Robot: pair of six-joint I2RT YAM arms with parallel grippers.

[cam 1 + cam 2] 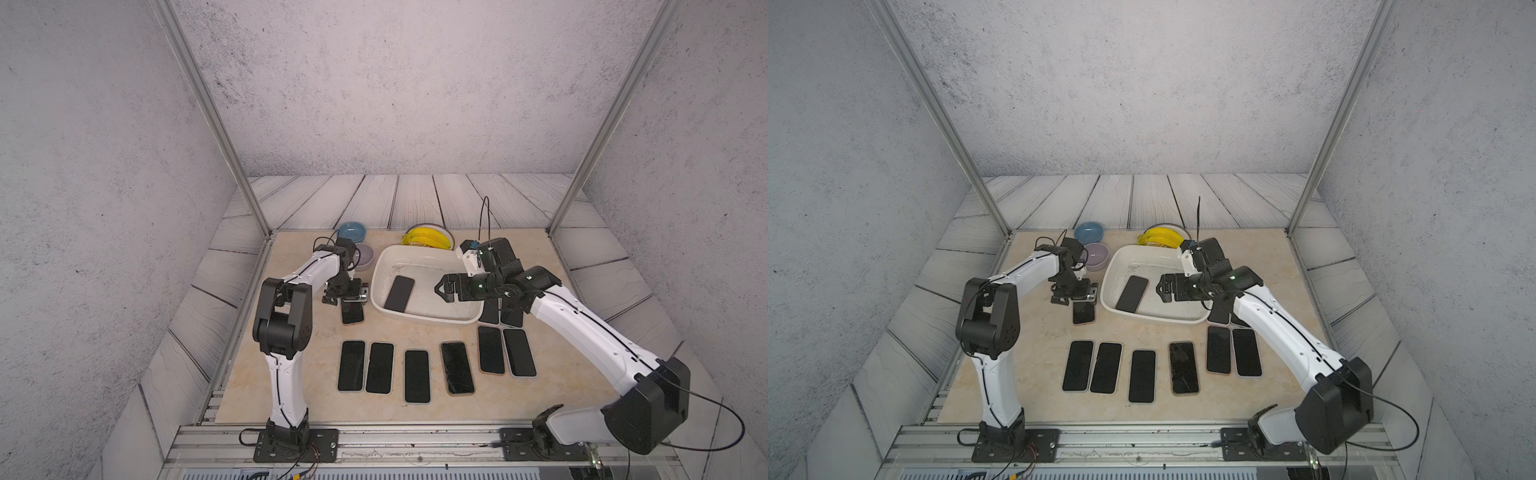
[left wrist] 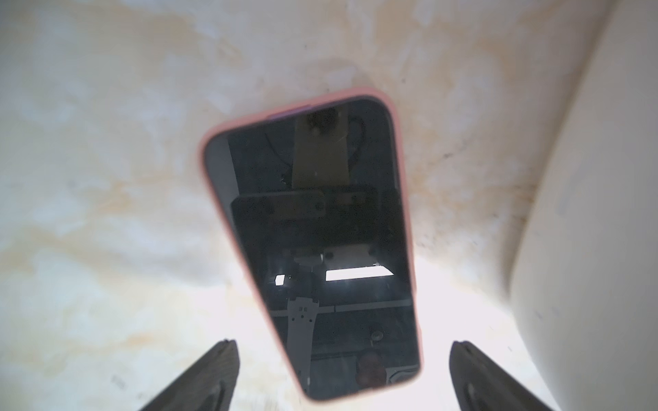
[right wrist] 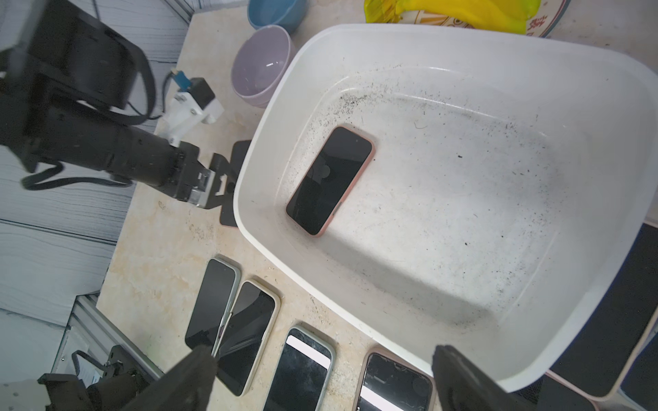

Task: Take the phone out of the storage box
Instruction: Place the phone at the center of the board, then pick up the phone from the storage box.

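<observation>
The white storage box [image 1: 424, 318] [image 1: 1154, 319] [image 3: 463, 41] stands mid-table. One phone [image 1: 400, 293] [image 1: 1132, 294] [image 3: 329, 179], dark screen up in a pink case, lies on its speckled bottom near the left wall. My right gripper [image 1: 441, 288] [image 1: 1161, 286] [image 3: 322, 352] hovers open and empty over the box's right half. My left gripper [image 1: 348, 297] [image 1: 1076, 297] [image 2: 343, 342] points down just outside the box's left wall. It is open, and its fingers stand clear of both sides of another pink-cased phone [image 1: 353, 314] [image 2: 313, 242] lying flat on the table.
Several phones [image 1: 415, 376] lie in a row near the table's front, and more [image 1: 505, 352] sit under the right arm beside the box. A blue bowl [image 1: 351, 231], a lilac bowl [image 1: 365, 257] and a plate of bananas [image 1: 426, 239] stand behind.
</observation>
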